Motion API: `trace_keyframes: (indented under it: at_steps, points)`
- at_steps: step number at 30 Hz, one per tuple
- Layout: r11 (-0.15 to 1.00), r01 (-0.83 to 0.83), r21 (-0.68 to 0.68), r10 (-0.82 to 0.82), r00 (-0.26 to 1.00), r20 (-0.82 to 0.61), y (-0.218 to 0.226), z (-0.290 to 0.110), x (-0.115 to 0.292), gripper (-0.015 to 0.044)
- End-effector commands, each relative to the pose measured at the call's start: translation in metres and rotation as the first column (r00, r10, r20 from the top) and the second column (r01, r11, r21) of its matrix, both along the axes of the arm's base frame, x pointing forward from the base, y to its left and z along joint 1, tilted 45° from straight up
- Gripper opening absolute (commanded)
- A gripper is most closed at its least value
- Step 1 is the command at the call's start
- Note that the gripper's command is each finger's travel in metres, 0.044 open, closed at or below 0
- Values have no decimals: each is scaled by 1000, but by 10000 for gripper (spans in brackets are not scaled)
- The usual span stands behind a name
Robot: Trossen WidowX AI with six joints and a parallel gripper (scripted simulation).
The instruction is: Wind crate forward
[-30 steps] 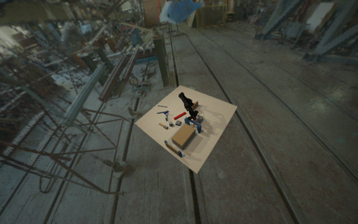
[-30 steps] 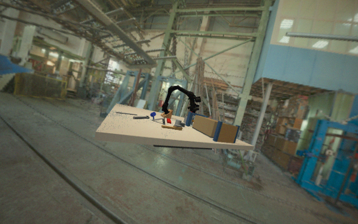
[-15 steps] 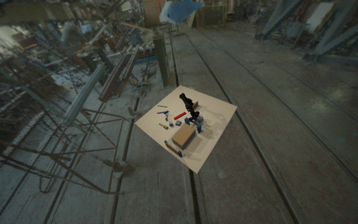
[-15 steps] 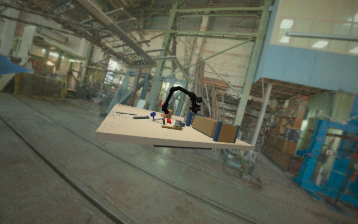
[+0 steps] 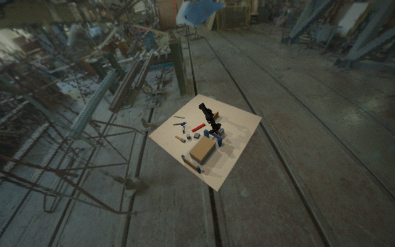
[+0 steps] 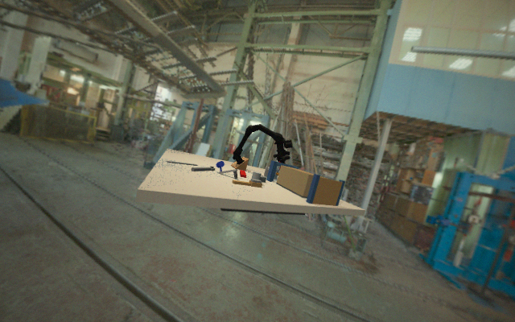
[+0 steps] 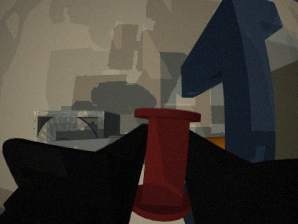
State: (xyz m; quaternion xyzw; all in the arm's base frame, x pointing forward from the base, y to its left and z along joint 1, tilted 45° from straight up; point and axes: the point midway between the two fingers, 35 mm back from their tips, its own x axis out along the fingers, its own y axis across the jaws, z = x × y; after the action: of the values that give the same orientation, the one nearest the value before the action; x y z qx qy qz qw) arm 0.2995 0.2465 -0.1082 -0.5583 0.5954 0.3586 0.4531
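Observation:
My gripper (image 5: pixel 215 131) (image 6: pixel 282 162) (image 7: pixel 162 131) is shut on the red knob (image 7: pixel 167 142) of the winch handle, beside the blue steel frame (image 5: pixel 220 141) (image 6: pixel 272 171) (image 7: pixel 245 85). The grey winch (image 5: pixel 221 131) (image 7: pixel 112 125) lies left of the knob in the wrist view. A pale grey piece, perhaps the handle's arm, shows low between them; whether the key is in the hole is hidden. The brown crate (image 5: pixel 202 149) (image 6: pixel 294 180) sits flat behind the frame, with a short orange strap (image 5: pixel 213 139) (image 7: pixel 217 142) showing at its front. The clear panels cannot be made out.
A red bar (image 5: pixel 198 127) (image 6: pixel 243 174), grey blocks (image 5: pixel 196 135), a wood-handled tool (image 5: pixel 180 139) (image 6: pixel 246 183) and a blue-ended tool (image 5: pixel 183 124) lie on the bench. A brown board with blue posts (image 5: pixel 191 163) (image 6: pixel 327 191) stands at the crate's far end. A wooden piece (image 6: pixel 240 163) stands near the arm's base.

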Motion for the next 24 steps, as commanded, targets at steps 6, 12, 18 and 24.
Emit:
trace_keyframes:
  at_steps: [6, 12, 18, 24]
  points:
    - [1000, -7, 20, 7, 1000, -1, 17, -16, -6, 0]
    - [1000, -7, 21, 7, 1000, -1, 23, -21, -9, 0]
    - [1000, -7, 21, 7, 1000, -1, 28, -26, -12, 0]
    - [1000, -7, 22, 7, 1000, -1, 34, -31, -16, 0]
